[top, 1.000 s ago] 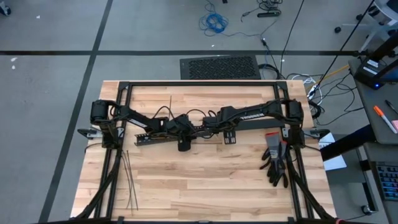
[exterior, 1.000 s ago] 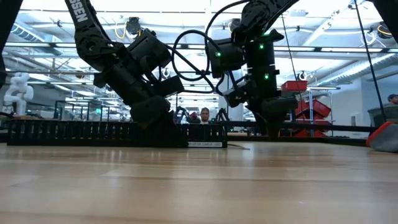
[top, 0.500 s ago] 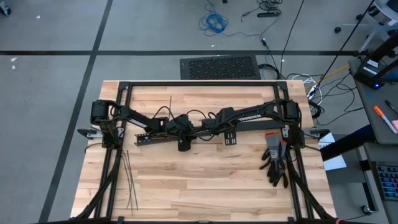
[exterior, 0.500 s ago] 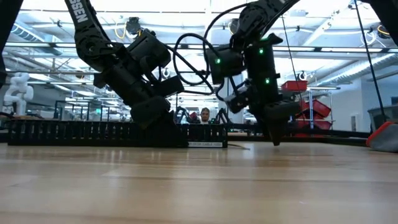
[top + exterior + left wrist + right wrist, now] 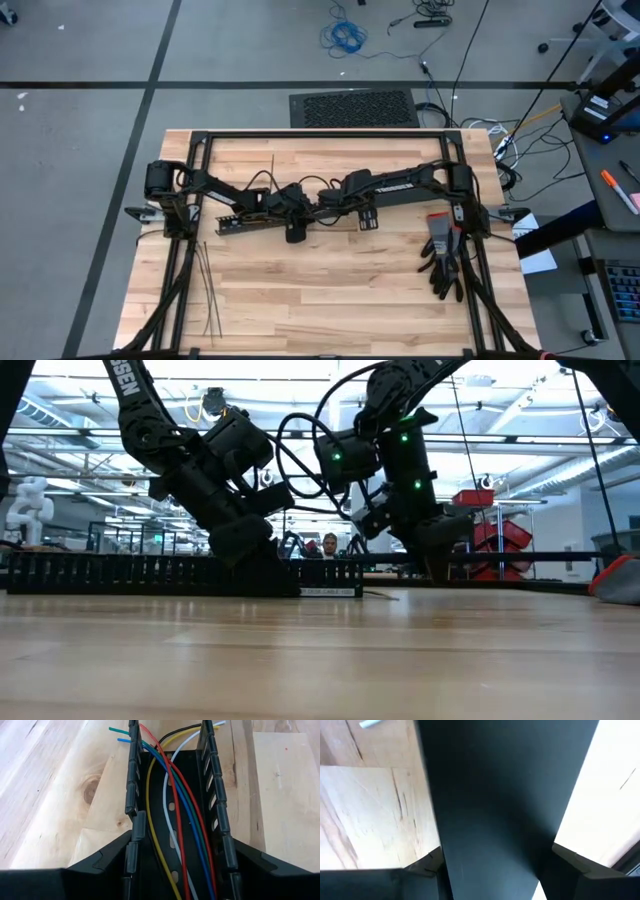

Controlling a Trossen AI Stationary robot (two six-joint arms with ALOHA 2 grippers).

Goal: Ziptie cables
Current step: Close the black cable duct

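Left tool (image 5: pixel 283 203) straddles the duct (image 5: pixel 172 810) holding the cables (image 5: pixel 175 820); right tool (image 5: pixel 322 198) holds the duct's cover.

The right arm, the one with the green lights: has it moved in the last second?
Yes. In the low view the right arm has shifted leftward, toward the left arm and over the end of the black duct, which stayed put.

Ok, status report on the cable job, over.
Left end effector straddling the black duct. Cables lying loose inside it. Right end effector holding the duct's cover. Zipties untouched.
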